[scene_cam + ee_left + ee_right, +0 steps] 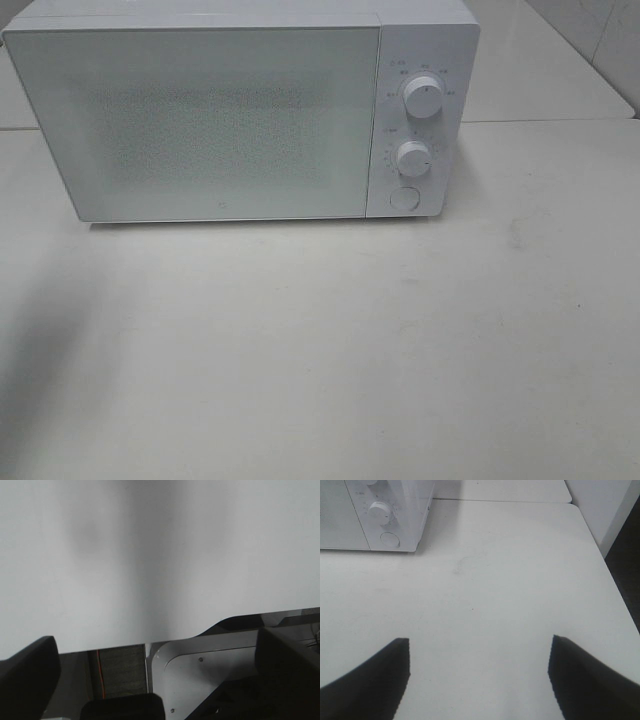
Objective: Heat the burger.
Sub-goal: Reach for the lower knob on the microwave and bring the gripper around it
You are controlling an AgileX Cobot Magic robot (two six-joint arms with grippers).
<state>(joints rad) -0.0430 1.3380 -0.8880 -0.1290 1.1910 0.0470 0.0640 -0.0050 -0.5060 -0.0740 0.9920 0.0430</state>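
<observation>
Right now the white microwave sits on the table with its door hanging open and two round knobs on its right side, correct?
No. The door is shut, flush with the front of the microwave; the high outside view shows it. The rest holds: it sits on the table, with an upper knob and a lower knob on its right side.

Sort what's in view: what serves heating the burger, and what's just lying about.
For the job: microwave, door shut; its upper knob, lower knob and round button; left gripper and right gripper, both open and empty. No burger shows in any view.
Just there: white table; second table behind the microwave.
</observation>
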